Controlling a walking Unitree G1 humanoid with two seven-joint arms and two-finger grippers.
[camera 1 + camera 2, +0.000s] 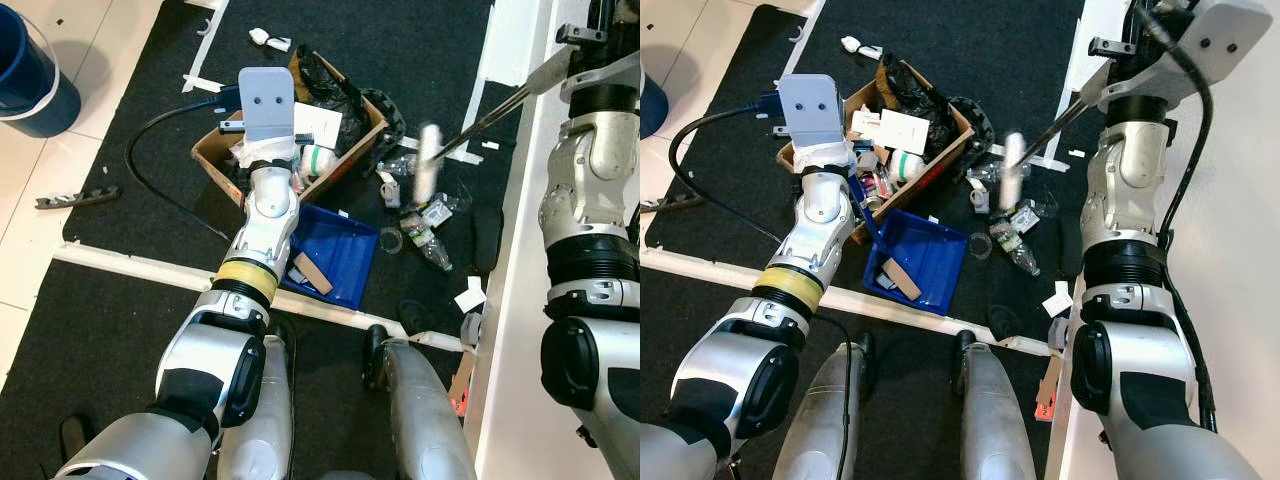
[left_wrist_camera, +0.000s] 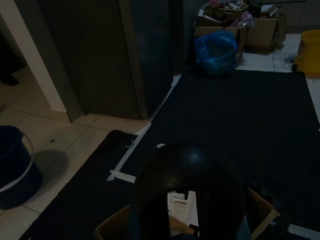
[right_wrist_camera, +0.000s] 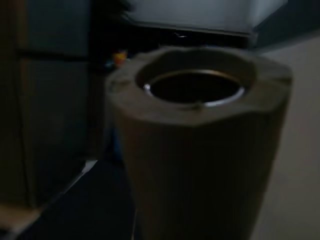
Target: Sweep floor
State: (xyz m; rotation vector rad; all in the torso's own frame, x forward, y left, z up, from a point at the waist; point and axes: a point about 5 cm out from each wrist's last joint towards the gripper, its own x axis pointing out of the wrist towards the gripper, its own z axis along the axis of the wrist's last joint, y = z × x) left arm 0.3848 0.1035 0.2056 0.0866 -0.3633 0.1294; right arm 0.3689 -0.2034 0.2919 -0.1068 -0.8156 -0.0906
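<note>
A blue dustpan (image 1: 340, 245) lies on the black carpet just ahead of my feet, with a brown cardboard scrap (image 1: 312, 272) in it. Its blue handle (image 1: 866, 208) rises into my left gripper (image 1: 840, 160), which is shut on it beneath the grey wrist housing. My right gripper (image 1: 1118, 75), high on the right, is shut on a thin metal broom handle (image 1: 490, 112). The pale broom head (image 1: 427, 160) is blurred above a heap of litter (image 1: 420, 215) of plastic bottles and wrappers, just right of the dustpan. In the right wrist view the handle's round end (image 3: 197, 130) looms close.
An open cardboard box (image 1: 362, 128) of rubbish stands just beyond the dustpan. A black cable (image 1: 150, 130) loops at its left. A blue bucket (image 1: 30, 80) sits on the tiles at far left. White tape (image 1: 130, 265) edges the carpet. A white ledge (image 1: 515, 300) runs along the right.
</note>
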